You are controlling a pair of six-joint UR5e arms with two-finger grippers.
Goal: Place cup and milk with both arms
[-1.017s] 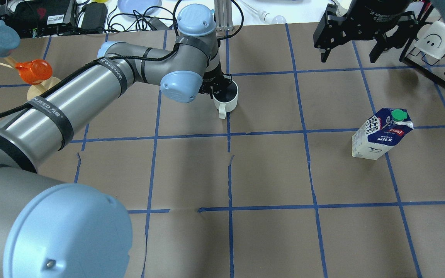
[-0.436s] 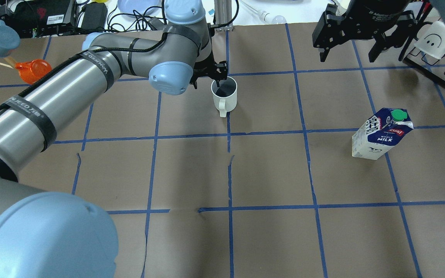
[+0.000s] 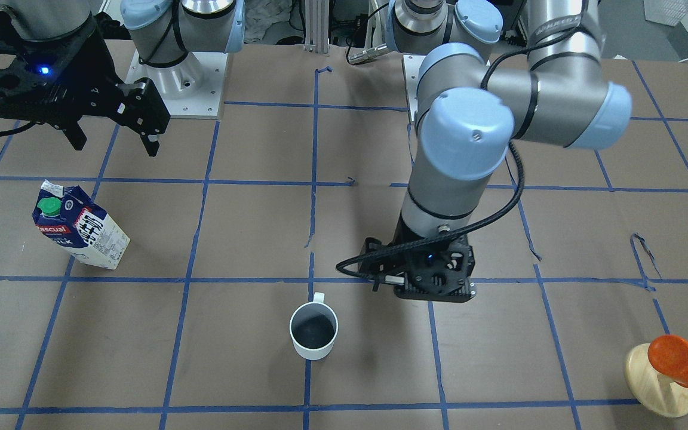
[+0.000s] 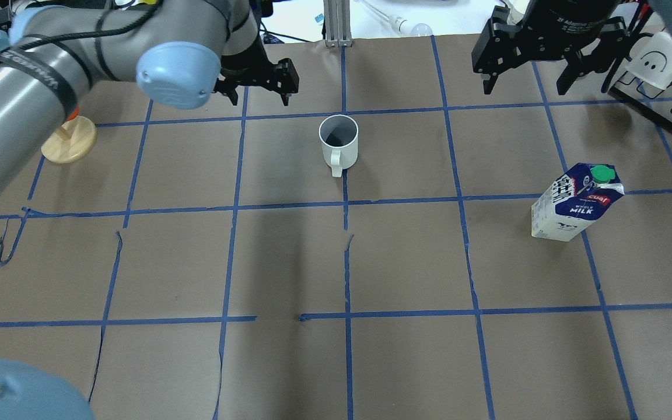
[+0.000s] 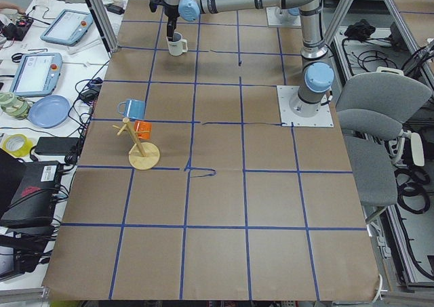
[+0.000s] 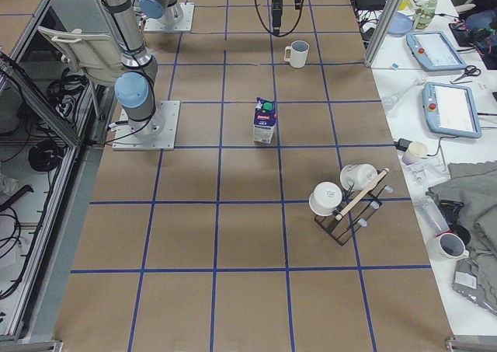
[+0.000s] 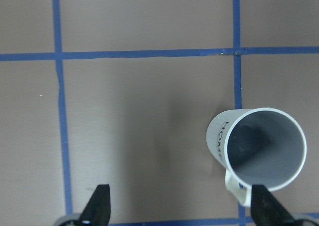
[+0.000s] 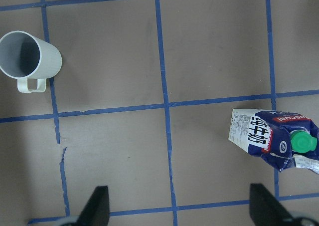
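Observation:
The white cup (image 4: pixel 339 140) stands upright on the brown table, handle toward the robot; it also shows in the front view (image 3: pixel 313 330) and the left wrist view (image 7: pixel 261 148). My left gripper (image 4: pixel 259 93) is open and empty, raised above the table, left of and beyond the cup; in the left wrist view (image 7: pixel 182 206) the cup lies near its right finger. The milk (image 4: pixel 575 201) stands on the right, green cap up, and shows in the right wrist view (image 8: pixel 271 136). My right gripper (image 4: pixel 525 81) is open and empty, high above the table beyond the milk.
A wooden stand (image 3: pixel 660 382) with an orange cup (image 3: pixel 681 358) is at the far left of the table. A black wire rack with white cups (image 4: pixel 657 64) is at the far right. Cables and tablets lie past the far edge.
My left gripper has let go of the cup's rim, risen and moved left, away from it. The cup stays where it stood. The right gripper and milk have not moved.

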